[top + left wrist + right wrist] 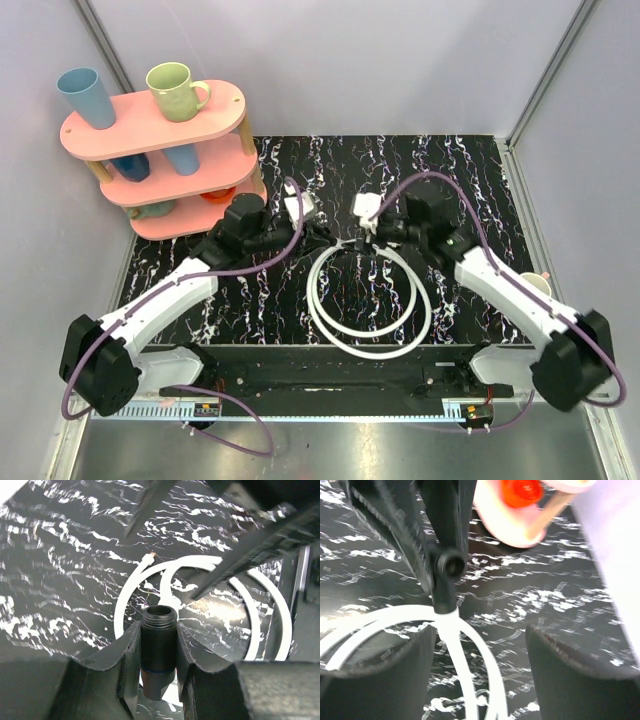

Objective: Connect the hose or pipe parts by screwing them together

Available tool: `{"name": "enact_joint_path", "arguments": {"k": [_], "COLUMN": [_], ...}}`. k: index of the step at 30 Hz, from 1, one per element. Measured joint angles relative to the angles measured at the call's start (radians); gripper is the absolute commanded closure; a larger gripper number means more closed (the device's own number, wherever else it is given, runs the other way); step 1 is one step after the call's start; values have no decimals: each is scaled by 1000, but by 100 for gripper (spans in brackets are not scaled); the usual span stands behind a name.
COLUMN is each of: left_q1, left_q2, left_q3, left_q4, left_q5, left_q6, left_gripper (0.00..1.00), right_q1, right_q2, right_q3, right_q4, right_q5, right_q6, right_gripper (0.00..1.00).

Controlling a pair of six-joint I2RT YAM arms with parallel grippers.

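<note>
Left jaws are pinching black threaded fitting (158,640) steady for screwing; right jaws are standing spread astride white flexible hose (451,630).

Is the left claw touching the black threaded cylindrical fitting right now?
Touching. The left wrist view shows both fingers of the left claw clamped against opposite sides of the black threaded cylindrical fitting, with no gap.

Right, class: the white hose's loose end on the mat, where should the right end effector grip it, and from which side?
Probably just behind its tip, from above, straddling the white hose: it lies flat on the mat, and the tip must stay bare to meet the black threaded fitting.
</note>
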Motion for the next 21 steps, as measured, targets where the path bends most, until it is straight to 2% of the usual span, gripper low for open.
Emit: {"name": "enact_joint_path", "arguments": {"k": [2, 5, 9, 11, 13, 16, 21], "left_q1": [9, 21, 47, 67, 83, 95, 93], "left_q2": [-13, -23, 31, 72, 94, 101, 100], "left_q3": [-16, 21, 237, 351, 391, 345, 218], "left_q4": [5, -26, -204, -267, -279, -265, -245], "left_q5": [-63, -163, -249, -238, -203, -147, -103], "left_q6": [-130, -316, -575, -706, -831, -1004, -1192], "left_gripper": [100, 100, 100, 100, 100, 100, 100], "right_q1": [0, 2, 35, 66, 91, 117, 152], "right_q2": [-98, -160, -190, -192, -189, -172, -115], "right_q3": [-108, -173, -232, -252, -260, -261, -262], "right_q4": [135, 265, 377, 401, 418, 467, 546], "right_q5": [46, 87, 173, 215, 248, 297, 362], "right_q6": [-8, -40, -109, -145, -172, -207, -269], "right_gripper": [15, 12, 11, 10, 10, 11, 25]}}
